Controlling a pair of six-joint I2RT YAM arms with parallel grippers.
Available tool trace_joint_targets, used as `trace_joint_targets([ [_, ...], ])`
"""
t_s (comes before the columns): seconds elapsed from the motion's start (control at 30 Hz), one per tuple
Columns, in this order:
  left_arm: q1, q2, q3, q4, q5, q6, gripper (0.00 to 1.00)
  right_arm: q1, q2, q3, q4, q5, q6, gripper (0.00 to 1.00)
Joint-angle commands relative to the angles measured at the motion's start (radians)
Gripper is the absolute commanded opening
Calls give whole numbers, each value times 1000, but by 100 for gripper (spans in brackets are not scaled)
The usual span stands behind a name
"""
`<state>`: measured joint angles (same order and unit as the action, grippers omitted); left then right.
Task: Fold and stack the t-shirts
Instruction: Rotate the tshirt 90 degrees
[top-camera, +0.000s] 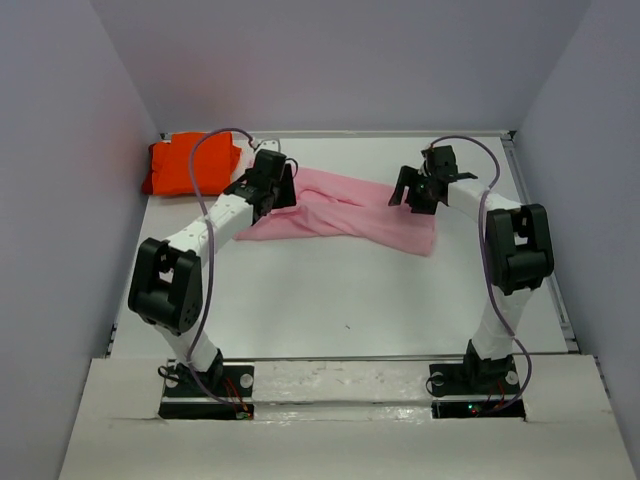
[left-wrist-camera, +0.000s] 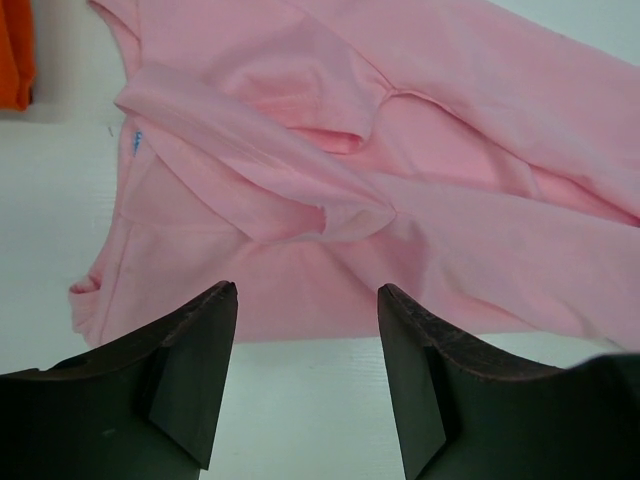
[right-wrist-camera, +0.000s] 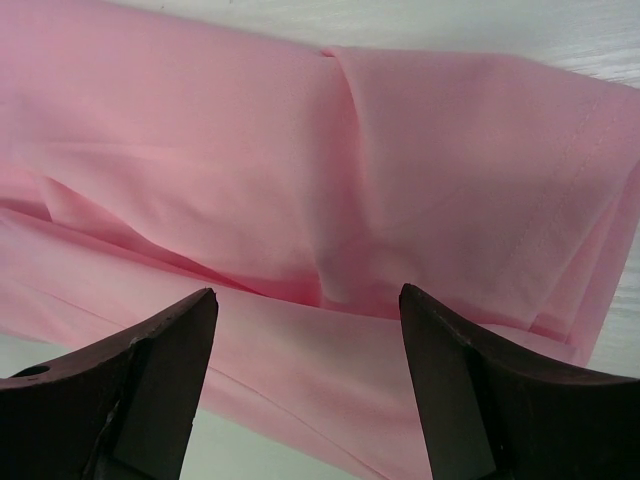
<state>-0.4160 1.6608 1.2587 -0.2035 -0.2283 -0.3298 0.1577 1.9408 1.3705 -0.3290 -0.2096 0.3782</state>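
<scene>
A: Top view?
B: Pink shirt (top-camera: 340, 215) rumpled on the table (top-camera: 350, 300), between both grippers; orange shirt (top-camera: 190, 165) at the far-left corner.
A: Left wrist?
B: Left gripper (left-wrist-camera: 307, 295) agape, empty, at the pink shirt's near edge.
A: Right wrist?
B: Right gripper (right-wrist-camera: 305, 300) agape, empty, over the pink shirt.

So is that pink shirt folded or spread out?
Partly folded: the pink t-shirt lies doubled into a long rumpled strip, layers overlapping, not a compact bundle like the orange t-shirt.
</scene>
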Motion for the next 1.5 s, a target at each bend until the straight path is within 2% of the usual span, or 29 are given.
trace_joint_targets([
  [0.0,-9,62,-2,1,61,-35,67,6,21,27,45,-24,14,79],
  [0.27,-15,164,-36,58,95,-64,65,6,17,10,47,-2,7,78],
  [0.57,-15,228,-22,99,34,-52,65,6,12,-8,51,-5,4,78],
  [1.0,-15,393,284,1,-77,53,64,6,6,-28,45,9,-15,78],
  [1.2,-10,467,381,-22,-109,103,64,6,23,-14,42,7,-18,78],
  [1.47,19,550,401,9,-97,133,64,6,43,-11,36,-1,-22,78],
])
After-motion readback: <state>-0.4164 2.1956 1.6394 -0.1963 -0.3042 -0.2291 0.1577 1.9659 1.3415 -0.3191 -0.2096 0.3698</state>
